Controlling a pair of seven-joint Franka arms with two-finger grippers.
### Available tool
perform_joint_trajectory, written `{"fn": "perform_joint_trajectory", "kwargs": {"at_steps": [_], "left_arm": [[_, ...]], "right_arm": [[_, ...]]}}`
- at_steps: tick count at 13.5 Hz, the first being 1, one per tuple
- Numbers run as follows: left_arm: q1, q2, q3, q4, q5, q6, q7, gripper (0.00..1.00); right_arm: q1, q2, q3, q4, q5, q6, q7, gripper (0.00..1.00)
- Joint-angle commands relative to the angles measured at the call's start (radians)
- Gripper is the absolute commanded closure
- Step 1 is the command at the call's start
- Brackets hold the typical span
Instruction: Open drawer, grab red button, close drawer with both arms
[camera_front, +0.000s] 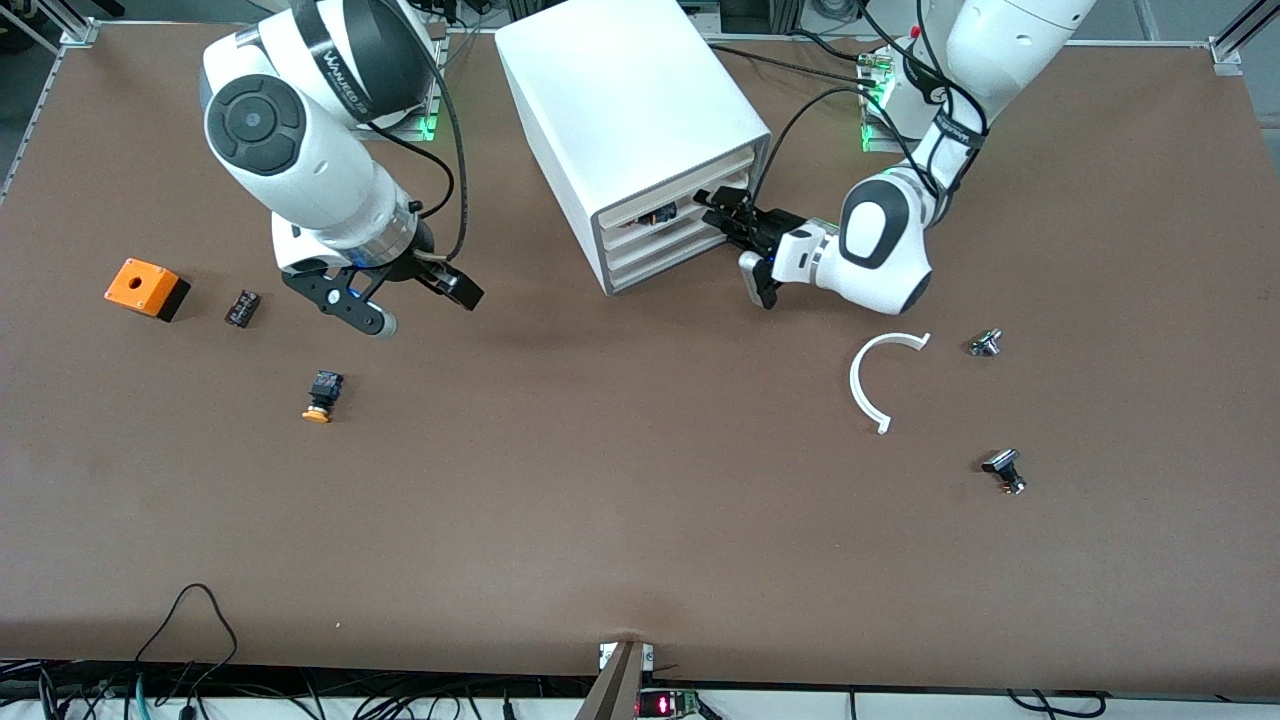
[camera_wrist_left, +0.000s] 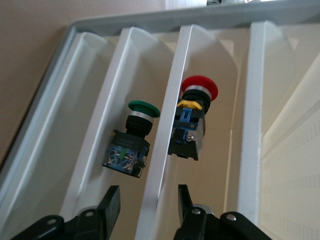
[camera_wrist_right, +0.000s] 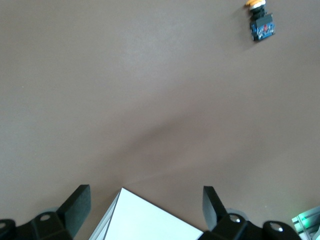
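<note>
We find the left hand (camera_front: 728, 215) at the front of the white cabinet (camera_front: 630, 120), reaching in at the drawer (camera_wrist_left: 165, 145) that is second from the top. In the left wrist view its two black fingers (camera_wrist_left: 111, 205) stand apart on either side of that drawer's cream front strip, one finger on each face of it, but we cannot tell whether they already press on the strip or merely straddle it. Just ahead of this hand, inside the drawer, lies the button (camera_wrist_left: 192, 120), its red cap pointing away from the fingers and its black and bluish body toward them. One level down, in the neighbouring drawer, a green-capped button (camera_wrist_left: 131, 142) lies close beside it, apart from the fingers.

The right hand (camera_front: 385, 290) hangs released over the counter (camera_front: 640, 520) toward the right arm's end, its fingers (camera_wrist_right: 75, 205) spread wide with nothing between them. Below it on the counter, a little nearer the front camera, sits an orange-capped button (camera_front: 322, 395). Out past that hand toward the counter's edge are a small black block (camera_front: 242, 307) and an orange box (camera_front: 146, 288) with a hole.

Toward the left arm's end, well apart from the left hand, lie a white curved piece (camera_front: 913, 341) and two small metal parts (camera_front: 985, 343).
</note>
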Motion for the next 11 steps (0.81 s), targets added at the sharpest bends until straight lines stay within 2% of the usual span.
{"fn": "perform_joint_trajectory", "kwargs": {"at_steps": [1, 2, 3, 6, 9, 11], "left_arm": [[-0.010, 0.016, 0.002, -0.012, -0.032, 0.013, 0.080, 0.75], [-0.010, 0.021, 0.002, -0.012, -0.032, 0.013, 0.086, 0.94], [-0.010, 0.021, 0.002, -0.006, -0.032, 0.013, 0.088, 1.00], [0.010, 0.021, 0.006, 0.008, -0.020, 0.007, 0.086, 1.00], [0.051, 0.035, 0.017, 0.071, -0.009, 0.005, 0.076, 1.00], [0.089, 0.085, 0.026, 0.141, 0.049, 0.004, 0.076, 1.00]], "right_arm": [[0.034, 0.035, -0.006, 0.039, -0.009, 0.002, 0.115, 0.01], [0.047, 0.043, -0.006, 0.056, -0.020, 0.002, 0.163, 0.02], [0.050, 0.060, -0.004, 0.070, -0.045, 0.002, 0.206, 0.02], [0.096, 0.092, -0.006, 0.102, -0.114, 0.002, 0.296, 0.02], [0.113, 0.130, -0.006, 0.172, -0.120, -0.007, 0.332, 0.02], [0.129, 0.176, -0.006, 0.249, -0.117, -0.004, 0.393, 0.02]]}}
